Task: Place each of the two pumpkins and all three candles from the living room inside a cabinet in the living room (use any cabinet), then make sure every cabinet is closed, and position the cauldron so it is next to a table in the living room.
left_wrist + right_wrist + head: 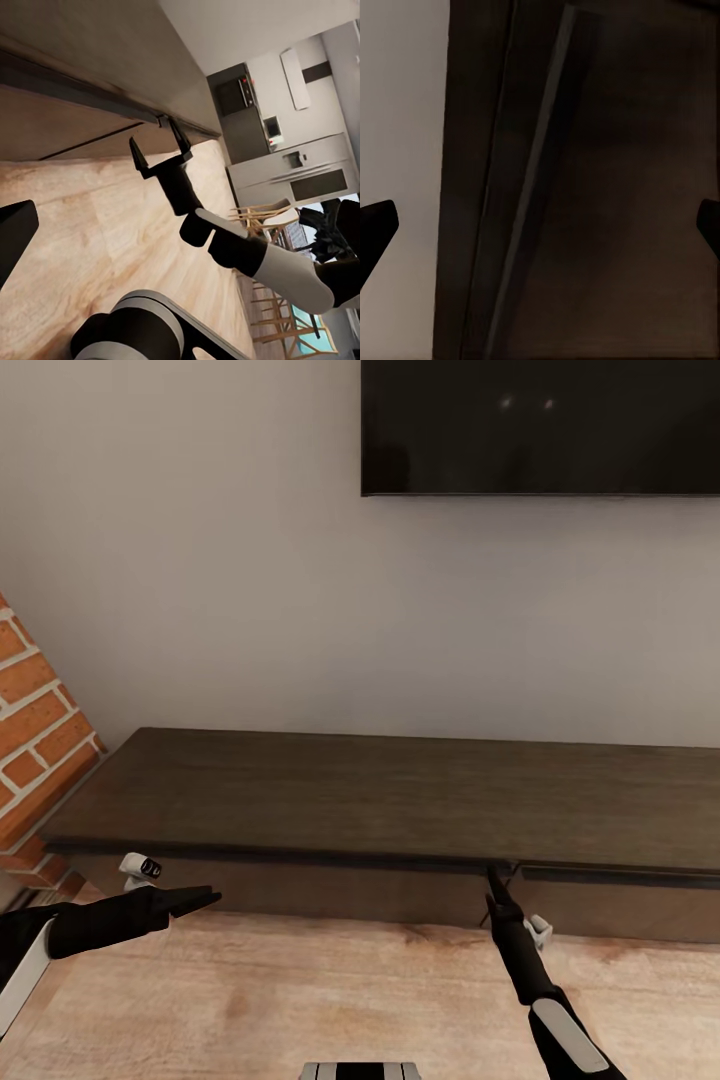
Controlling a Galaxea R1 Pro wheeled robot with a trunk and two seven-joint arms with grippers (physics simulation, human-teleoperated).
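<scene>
The right gripper (497,877) reaches forward to the front top edge of the long, low, dark-brown wood cabinet (400,800), its tip right at the recess just under the overhanging top, where two handle-less drawer fronts meet. In the left wrist view this same right gripper (160,147) shows its two black fingers spread well apart, one fingertip touching the underside lip of the cabinet (82,112) and nothing held between them. The right wrist view looks straight at the dark cabinet (607,195) from very close, with the two fingertips at opposite borders of that picture, so the jaws are wide open.

The left gripper (195,901) hangs well to the left of the right one, over the pale wood-plank floor (300,1000), short of the cabinet front and not touching it. Its black fingers are spread wide open (the head view shows them only edge-on), and they hold nothing.

Above the right gripper, a black flat television (540,425) hangs on the pale grey wall (200,560). A red brick wall (35,730) stands just beyond the left gripper, beside the cabinet's end.
</scene>
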